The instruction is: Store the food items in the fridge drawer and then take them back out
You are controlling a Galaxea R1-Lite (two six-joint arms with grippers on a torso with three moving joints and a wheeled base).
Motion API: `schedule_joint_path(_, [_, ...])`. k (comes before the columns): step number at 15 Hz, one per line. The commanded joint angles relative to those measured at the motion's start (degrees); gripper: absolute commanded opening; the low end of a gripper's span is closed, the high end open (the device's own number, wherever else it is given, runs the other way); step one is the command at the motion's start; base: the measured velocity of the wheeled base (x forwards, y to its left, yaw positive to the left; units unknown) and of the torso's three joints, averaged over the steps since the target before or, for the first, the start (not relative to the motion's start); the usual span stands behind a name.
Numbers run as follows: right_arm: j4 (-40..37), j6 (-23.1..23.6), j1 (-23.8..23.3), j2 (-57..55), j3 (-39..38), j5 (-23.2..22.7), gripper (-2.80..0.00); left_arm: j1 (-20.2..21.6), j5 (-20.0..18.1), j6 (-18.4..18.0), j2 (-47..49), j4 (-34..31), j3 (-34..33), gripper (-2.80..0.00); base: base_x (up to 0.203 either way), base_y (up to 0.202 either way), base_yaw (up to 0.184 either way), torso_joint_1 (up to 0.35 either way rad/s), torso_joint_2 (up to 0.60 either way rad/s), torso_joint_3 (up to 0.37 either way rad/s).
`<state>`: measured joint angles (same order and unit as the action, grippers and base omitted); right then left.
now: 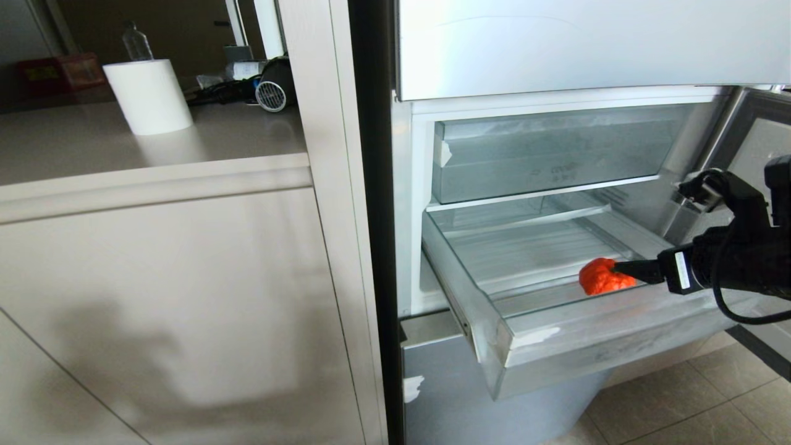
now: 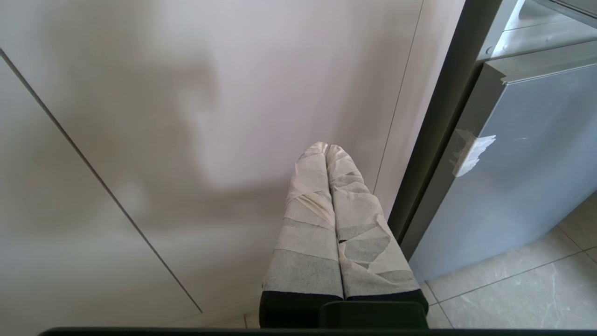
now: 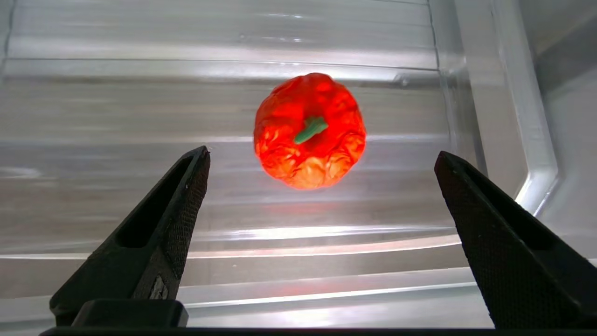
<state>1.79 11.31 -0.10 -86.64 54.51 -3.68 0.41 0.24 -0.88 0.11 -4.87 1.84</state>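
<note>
A bumpy bright-orange pumpkin-like fruit (image 1: 602,278) with a green stem lies on the ribbed floor of the pulled-out clear fridge drawer (image 1: 587,346), near its right front corner. My right gripper (image 1: 620,267) reaches in over the drawer's front from the right. In the right wrist view the fruit (image 3: 310,130) sits just beyond the right gripper (image 3: 322,151), whose black fingers (image 3: 186,196) stand wide apart and do not touch it. My left gripper (image 2: 326,147) hangs parked beside the cabinet, its taped fingers pressed together on nothing.
A second clear bin (image 1: 544,154) sits on the shelf above the drawer. The open fridge door (image 1: 760,142) stands at the right behind my arm. A grey-blue lower panel (image 1: 463,395) is under the drawer. A paper roll (image 1: 148,96) stands on the counter at left.
</note>
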Motion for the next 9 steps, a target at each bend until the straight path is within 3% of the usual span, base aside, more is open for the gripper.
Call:
schedule_joint_path(1, [-0.4, 0.1, 0.0, 2.2, -1.5, 0.0, 0.00, 0.0, 0.0, 0.0, 0.0, 0.0, 0.0, -2.80, 0.000, 0.000, 0.000, 0.000, 0.00, 0.000])
schedule_joint_path(6, [5.8, -4.8, 0.0, 3.0, -2.0, -0.5, 0.00, 0.0, 0.0, 0.0, 0.0, 0.0, 0.0, -2.80, 0.000, 0.000, 0.000, 0.000, 0.00, 0.000])
schedule_joint_path(8, [9.1, -3.9, -0.1, 5.6, -2.6, 0.0, 0.00, 0.0, 0.0, 0.0, 0.0, -0.1, 0.0, -2.80, 0.000, 0.000, 0.000, 0.000, 0.00, 0.000])
schedule_joint_path(9, [9.3, -1.1, -0.1, 7.3, -3.3, 1.7, 0.00, 0.0, 0.0, 0.0, 0.0, -0.1, 0.0, -2.80, 0.000, 0.000, 0.000, 0.000, 0.00, 0.000])
